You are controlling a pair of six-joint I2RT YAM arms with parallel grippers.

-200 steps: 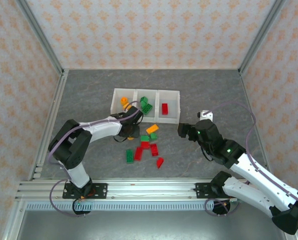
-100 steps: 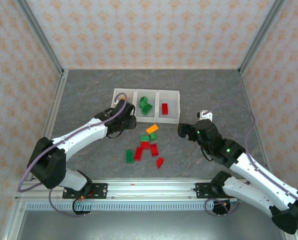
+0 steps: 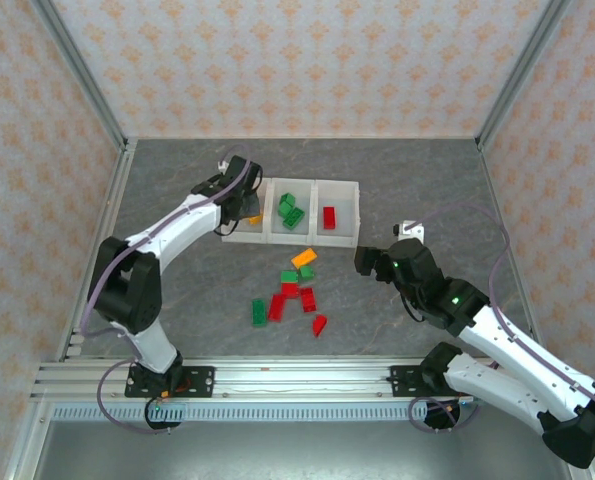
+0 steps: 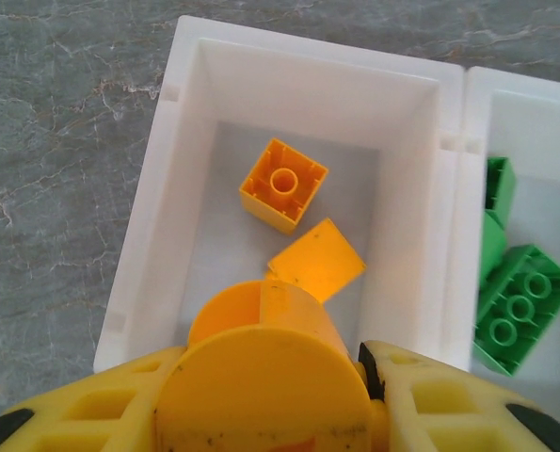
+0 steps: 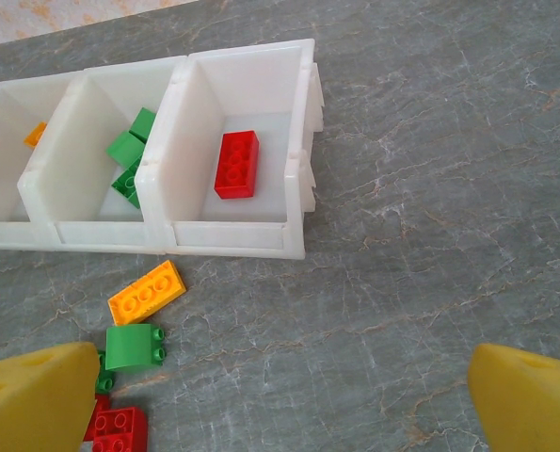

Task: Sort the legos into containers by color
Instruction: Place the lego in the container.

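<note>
The left gripper (image 3: 245, 204) hangs over the left bin (image 4: 157, 217) of the three joined containers (image 3: 291, 240); its yellow fingers (image 4: 440, 405) appear clenched on a rounded orange lego (image 4: 261, 367), though the wrist view shows the piece so close that the contact itself is hard to make out. On the floor of that bin lies a square orange brick (image 4: 282, 185), hollow side up; just beside it, nearer the gripper, rests a flat orange piece (image 4: 315, 260), turned at an angle. The middle bin (image 5: 105, 235) holds green bricks (image 4: 520, 306), heaped against each other; the right bin (image 5: 232, 240) holds one red brick (image 5: 236, 164), lying flat near its middle.

The right gripper (image 3: 363, 262) is held over the table (image 5: 430, 235), off the near right corner of the containers; it is released, its fingers (image 5: 35, 391) spread wide. The loose legos (image 3: 292, 290) lie on the table in front of the bins, between the two arms; a flat orange brick (image 5: 147, 291) is nearest the bins, a green brick (image 5: 134, 346) sits just below it, and a red brick (image 5: 120, 428) lies well to the left of the right gripper; a green piece (image 3: 259, 311) and a red piece (image 3: 320, 323) lie at the near edge of the cluster.
</note>
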